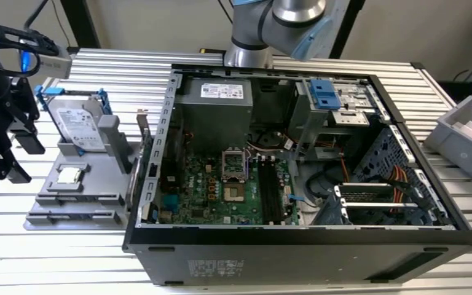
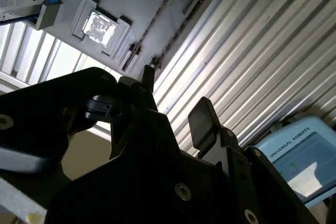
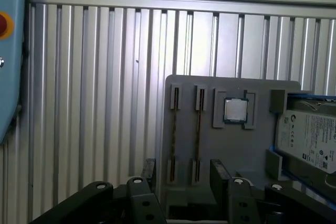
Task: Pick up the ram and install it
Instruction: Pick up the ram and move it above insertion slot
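Ram (image 3: 198, 129): stands on edge in a grey holder (image 1: 96, 184) at nine o'clock from the computer case (image 1: 302, 236) in the exterior view, claw (image 3: 185, 170) spread apart and empty well above it; likely hazard, a skewed approach jamming the claw against the holder wall.

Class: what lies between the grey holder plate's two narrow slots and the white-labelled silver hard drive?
In the first wrist view, a small square silver chip sits between the slots and the hard drive.
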